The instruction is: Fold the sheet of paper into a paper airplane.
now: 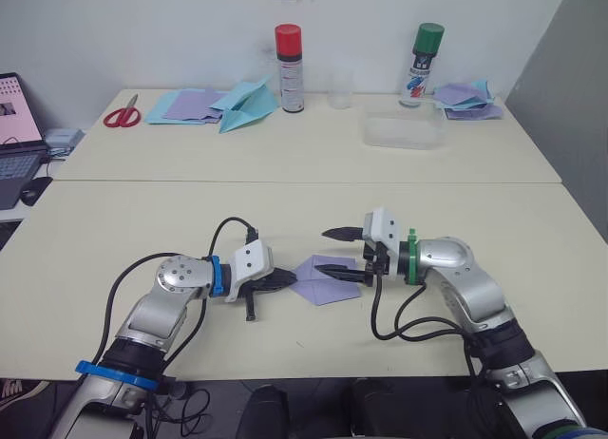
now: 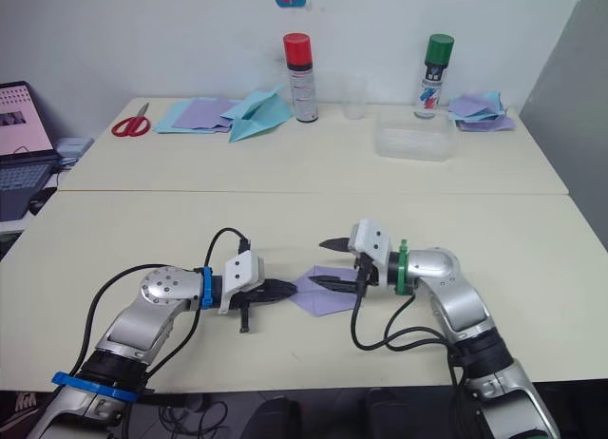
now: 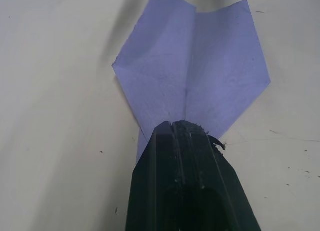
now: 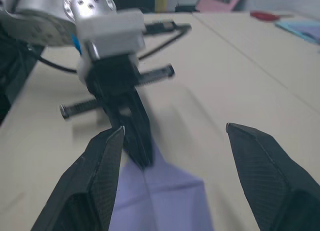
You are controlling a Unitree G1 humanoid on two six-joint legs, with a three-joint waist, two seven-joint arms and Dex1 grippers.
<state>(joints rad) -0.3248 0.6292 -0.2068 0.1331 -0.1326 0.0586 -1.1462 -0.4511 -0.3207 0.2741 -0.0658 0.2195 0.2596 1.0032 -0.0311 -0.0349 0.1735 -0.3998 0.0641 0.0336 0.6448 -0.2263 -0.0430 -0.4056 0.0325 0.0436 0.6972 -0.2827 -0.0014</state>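
The paper (image 1: 325, 280) lies partly folded on the near table (image 1: 114, 239), between the two grippers. The left gripper (image 1: 285, 280) has its fingers pressed together on the paper's pointed left end. The right gripper (image 1: 340, 252) gapes wide, one finger over the paper's right part, holding nothing. On the far table, a clear tub (image 1: 403, 130) looks empty.

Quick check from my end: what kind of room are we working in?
Probably an office or lab craft bench: two pale tables against a white wall, a laptop at one side, plus scissors, spray cans and stacked coloured paper.
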